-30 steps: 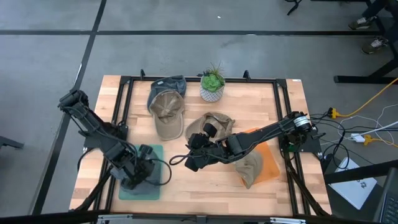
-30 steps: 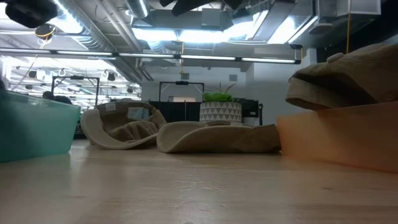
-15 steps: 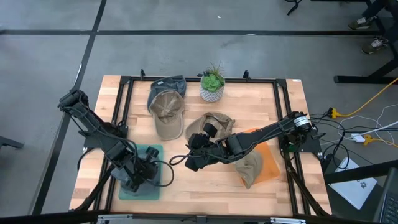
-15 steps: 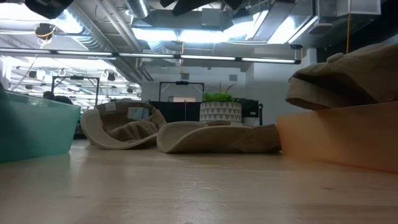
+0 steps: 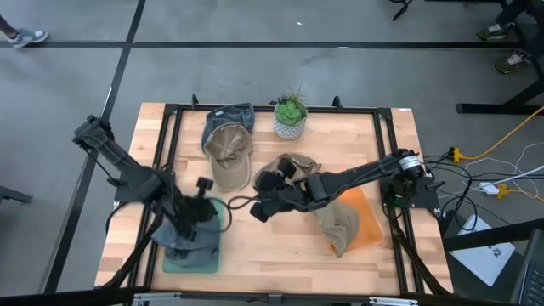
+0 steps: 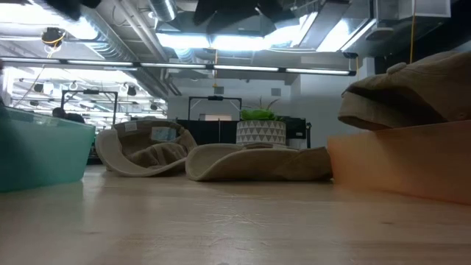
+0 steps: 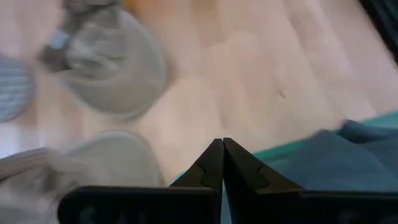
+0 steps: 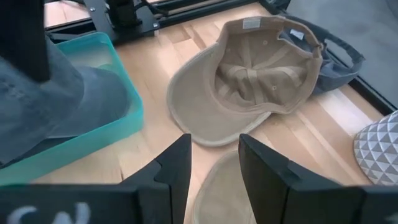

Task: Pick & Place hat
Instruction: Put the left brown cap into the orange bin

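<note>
Two trays sit on the worktop (image 5: 280, 246) as drop spots. The teal tray (image 5: 191, 253) near the left front corner holds a blue-grey hat (image 5: 189, 231); the orange tray (image 5: 361, 221) on the right holds a tan hat (image 5: 340, 228). That sorting by colour is my reading, not something shown.

The left gripper (image 5: 202, 185) hangs over the far edge of the teal tray, above the blue-grey hat. Its fingers (image 7: 211, 167) are clenched tip to tip with nothing between them, so that hat lies free in the tray. My judgement is that this placement is done and the arm is clearing out of the way.

The right gripper (image 5: 262, 208) reaches in from the right, high over the middle of the worktop. Its fingers (image 8: 177, 163) stand parted and hold nothing. Beneath and ahead of them is the brim of another tan hat (image 5: 293, 168), but this looks like waiting, not the start of the next pick: the fingers are well above the brim's edge.

Farther back lie an upturned tan cap (image 5: 229, 153) and, touching it, a denim hat (image 5: 225, 119), beside a potted plant (image 5: 291, 115). Both hats wait untouched. The plant stands close enough to matter when those are lifted.
</note>
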Motion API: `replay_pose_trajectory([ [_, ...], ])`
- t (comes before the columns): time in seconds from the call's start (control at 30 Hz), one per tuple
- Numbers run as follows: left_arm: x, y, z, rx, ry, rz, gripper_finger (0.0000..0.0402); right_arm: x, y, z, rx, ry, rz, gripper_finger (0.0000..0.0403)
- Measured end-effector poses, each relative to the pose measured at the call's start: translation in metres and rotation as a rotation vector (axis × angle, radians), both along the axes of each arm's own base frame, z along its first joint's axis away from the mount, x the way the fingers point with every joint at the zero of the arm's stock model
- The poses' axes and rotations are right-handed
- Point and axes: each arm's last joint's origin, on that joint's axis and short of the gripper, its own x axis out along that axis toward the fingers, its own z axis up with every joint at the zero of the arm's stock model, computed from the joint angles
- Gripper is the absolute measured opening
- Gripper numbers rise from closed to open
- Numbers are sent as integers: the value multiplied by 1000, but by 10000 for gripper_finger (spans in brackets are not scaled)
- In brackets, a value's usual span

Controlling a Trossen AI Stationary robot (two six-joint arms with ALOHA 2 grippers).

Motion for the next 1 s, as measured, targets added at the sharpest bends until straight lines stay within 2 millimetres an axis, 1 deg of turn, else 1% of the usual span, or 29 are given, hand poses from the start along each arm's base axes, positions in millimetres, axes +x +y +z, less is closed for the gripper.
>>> replay_pose_trajectory([
  [0.1,-3,24,10,28,-48,110,2,1,-6,-2,11,13,-2,133],
  [0.27,-3,65,20,41,-81,311,1,-1,-10,-16,1,57,-21,133],
  [0.4,0,95,22,51,-89,479,3,-4,-9,-29,23,90,-49,133],
  [0.53,1,119,19,102,-62,628,3,-8,-5,-39,34,113,-63,133],
  [0.67,-1,134,14,138,10,711,7,-11,-1,-46,29,132,-54,133],
  [0.73,1,140,8,147,38,743,15,-12,0,-49,32,138,-58,133],
  [0.87,3,154,-15,154,102,812,39,-13,0,-56,37,143,-67,133],
  [1.0,0,171,-36,144,169,911,73,-14,0,-62,41,138,-70,133],
])
